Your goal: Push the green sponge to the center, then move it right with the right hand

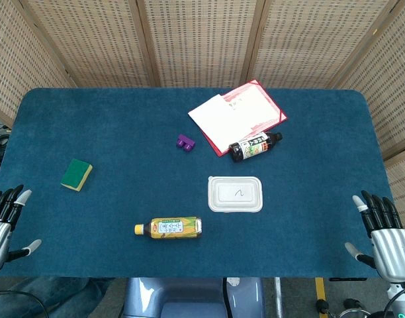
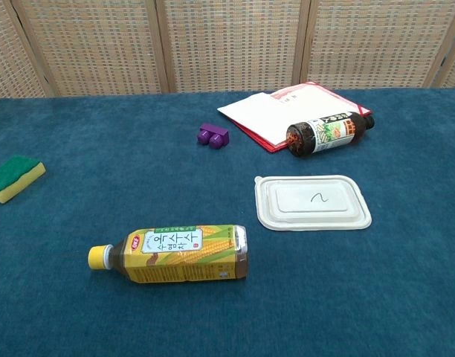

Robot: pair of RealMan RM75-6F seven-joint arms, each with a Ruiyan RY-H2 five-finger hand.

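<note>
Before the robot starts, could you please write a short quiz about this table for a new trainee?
1. True or false: the left hand already touches the green sponge.
2. Which thing lies partly on the red folder? A) white lidded container B) dark bottle C) purple block
3. Fill in: the yellow-capped bottle lies on its ____.

Key:
1. False. The hand is at the table's near edge, apart from the sponge.
2. B
3. side

Both hands, including the right hand, are open and hold nothing.
</note>
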